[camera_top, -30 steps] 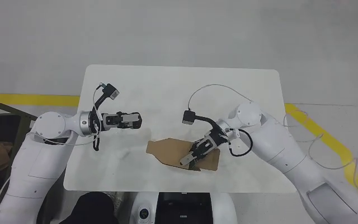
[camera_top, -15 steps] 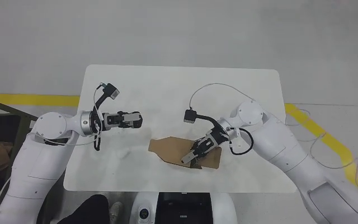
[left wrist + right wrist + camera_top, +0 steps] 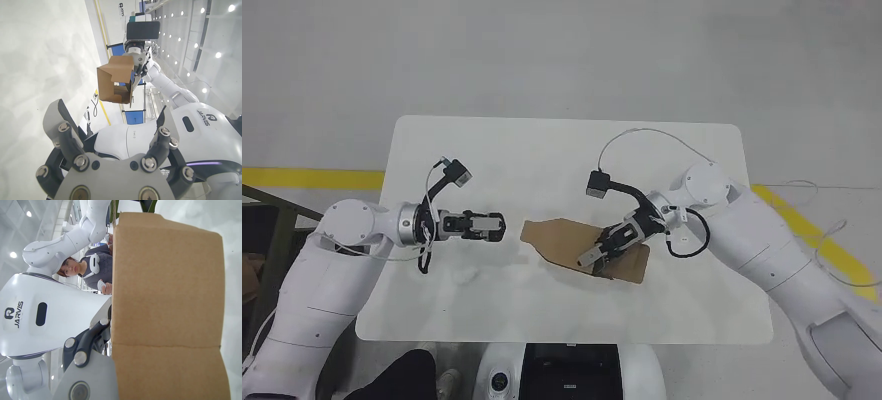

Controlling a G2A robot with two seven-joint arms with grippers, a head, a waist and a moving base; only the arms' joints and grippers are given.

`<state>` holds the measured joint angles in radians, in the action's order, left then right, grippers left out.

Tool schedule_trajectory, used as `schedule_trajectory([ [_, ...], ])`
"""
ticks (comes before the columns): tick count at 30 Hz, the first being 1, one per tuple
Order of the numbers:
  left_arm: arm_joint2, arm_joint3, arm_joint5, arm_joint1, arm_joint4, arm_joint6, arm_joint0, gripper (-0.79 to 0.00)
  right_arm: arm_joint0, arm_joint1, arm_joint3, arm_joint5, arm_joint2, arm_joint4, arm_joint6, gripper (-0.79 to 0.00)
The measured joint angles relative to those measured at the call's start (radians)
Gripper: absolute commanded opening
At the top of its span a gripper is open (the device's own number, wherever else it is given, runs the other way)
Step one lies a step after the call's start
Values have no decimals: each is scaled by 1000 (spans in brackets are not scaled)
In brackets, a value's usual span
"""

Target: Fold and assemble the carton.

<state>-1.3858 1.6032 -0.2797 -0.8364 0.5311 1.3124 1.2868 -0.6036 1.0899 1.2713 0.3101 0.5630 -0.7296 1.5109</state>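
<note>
The carton (image 3: 554, 241) has shifted right, clamped in the right end effector (image 3: 592, 258). The left end effector (image 3: 500, 226), jaws apart, has edged nearer over the desk (image 3: 542, 150).

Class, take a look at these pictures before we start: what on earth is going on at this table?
A two-armed robot is putting a brown cardboard carton together at a white table. The right gripper is clamped on one edge of the carton, which is partly opened into a sleeve rather than flat. The left gripper is open and empty, pointed at the carton's free end with a gap between them. The carton is not yet assembled.
</note>
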Motion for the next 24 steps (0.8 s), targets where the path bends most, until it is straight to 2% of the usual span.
schedule_trajectory([
  [5, -6, -5, -6, 0, 11, 1, -1, 0, 19, -7, -4, -9, 1, 8, 9, -785],
  [13, 1, 8, -16, 2, 11, 79, 5, 0, 30, -13, -28, 7, 16, -13, -7, -785],
  [24, 4, 13, -15, 1, 8, 70, 9, 0, 29, -13, -28, 6, 16, -13, -6, -785],
])
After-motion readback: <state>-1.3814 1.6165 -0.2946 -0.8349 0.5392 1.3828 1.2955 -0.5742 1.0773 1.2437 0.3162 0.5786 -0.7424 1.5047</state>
